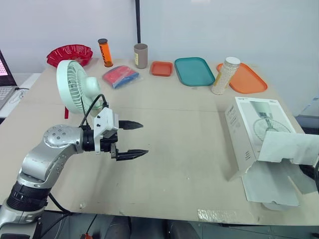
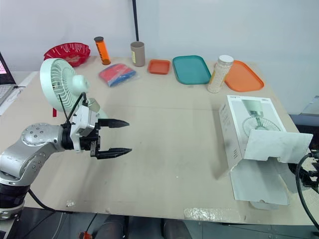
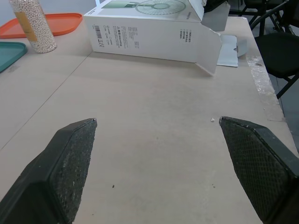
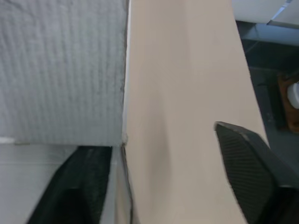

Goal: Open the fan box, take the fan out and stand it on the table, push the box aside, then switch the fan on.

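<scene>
**Pale green fan upright, box lying open off to the side**

Pale green and round-headed, the fan (image 1: 75,87) stands upright on the worktop (image 1: 179,129), just behind the wrist of the left gripper (image 1: 144,138). Whether the two touch cannot be told. That gripper hovers low over bare worktop with its two black fingers spread wide apart and nothing between them.

Straight ahead of its fingertips and well apart from them lies the box (image 1: 254,129). It rests on its side with the printed fan picture facing up, and its end flaps hang open.

The right gripper (image 4: 156,137) sits at the open end of the box, its fingers also wide apart and holding nothing. One finger is just beside a pale flap (image 4: 60,70), and the other is over bare worktop.

Far beyond the left gripper, a row of things runs along the back of the worktop:
- a red bowl (image 1: 70,54)
- an orange bottle (image 1: 104,52)
- a brown cup (image 1: 140,56)
- a red and blue packet (image 1: 120,76)
- a small orange tray (image 1: 161,68)
- a teal tray (image 1: 194,71)
- a jar of white beads (image 1: 225,75)
- a larger orange tray (image 1: 246,79)
</scene>
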